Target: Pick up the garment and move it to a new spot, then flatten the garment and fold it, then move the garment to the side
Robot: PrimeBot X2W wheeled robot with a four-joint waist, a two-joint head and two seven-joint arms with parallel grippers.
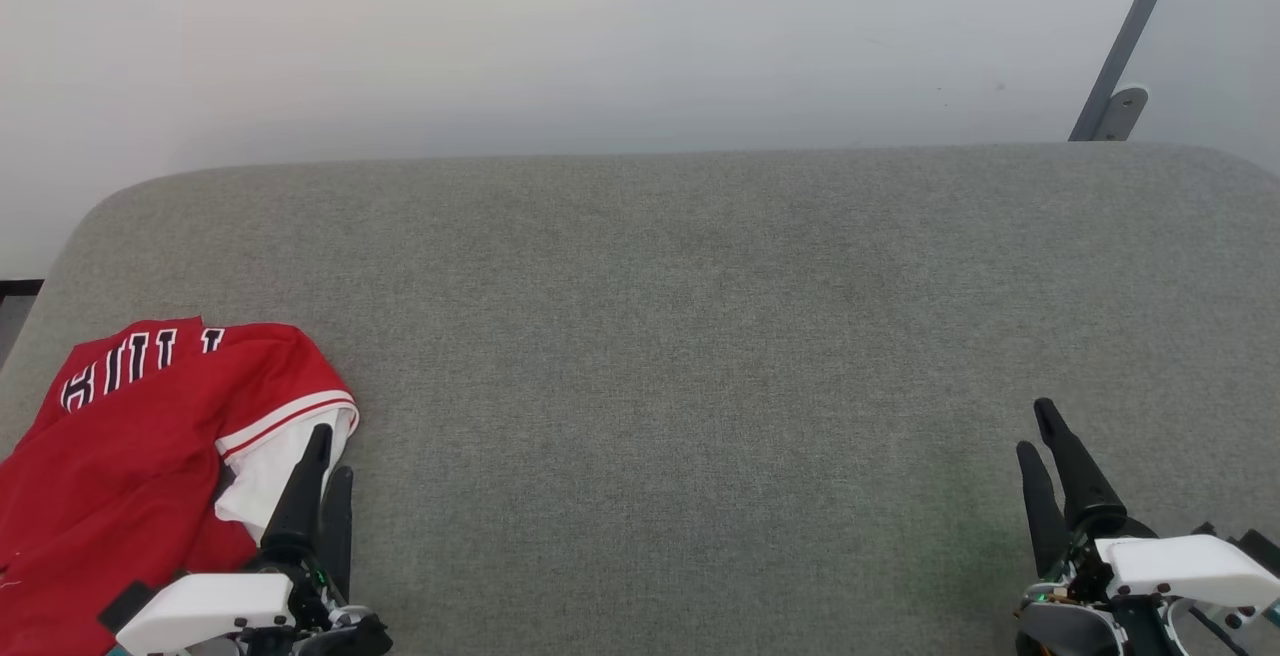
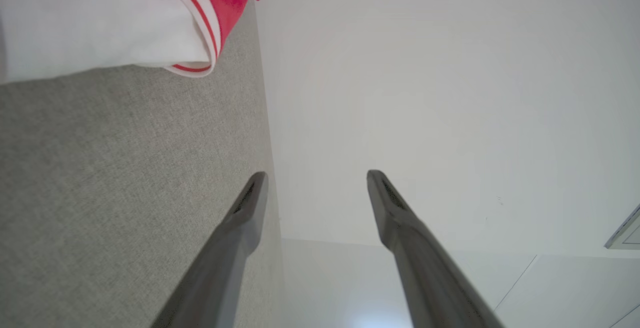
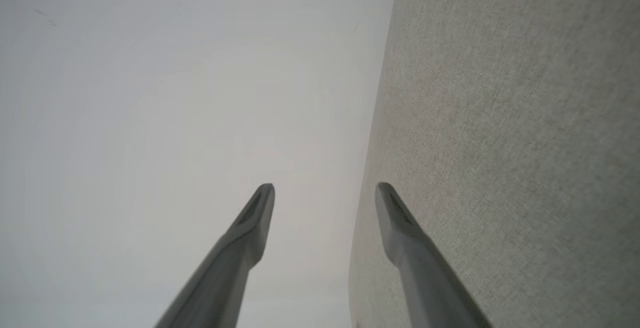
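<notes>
**Head view.** A red jersey point(image 1: 130, 456) with black-and-white block lettering and a white, red-striped sleeve end lies crumpled at 8 o'clock on a grey fabric surface point(image 1: 680, 336). The left hand point(image 1: 332, 451) sits at 7 o'clock, its dark fingers pointing to 12 beside the white sleeve edge. Whether they touch the cloth cannot be told here. The right hand point(image 1: 1034, 426) sits at 4 o'clock, well apart from the jersey, fingers leaning toward 11.

The jersey looks unfolded and ungripped, so the first step, picking it up, appears to be still to come. The next move probably calls for the left hand to shift toward 10 o'clock, onto the cloth, and close on a fold.

**Left wrist view.** The left hand point(image 2: 316, 175) rises from 6 o'clock with fingers spread and nothing between them. The jersey's white sleeve end point(image 2: 100, 18) lies at 10 o'clock, ahead of the fingertips and not touching them.

**Right wrist view.** The right hand point(image 3: 325, 186) has its fingers spread and empty. The grey surface point(image 3: 500, 118) lies at 3 o'clock and a pale wall point(image 3: 150, 93) at 9.
</notes>
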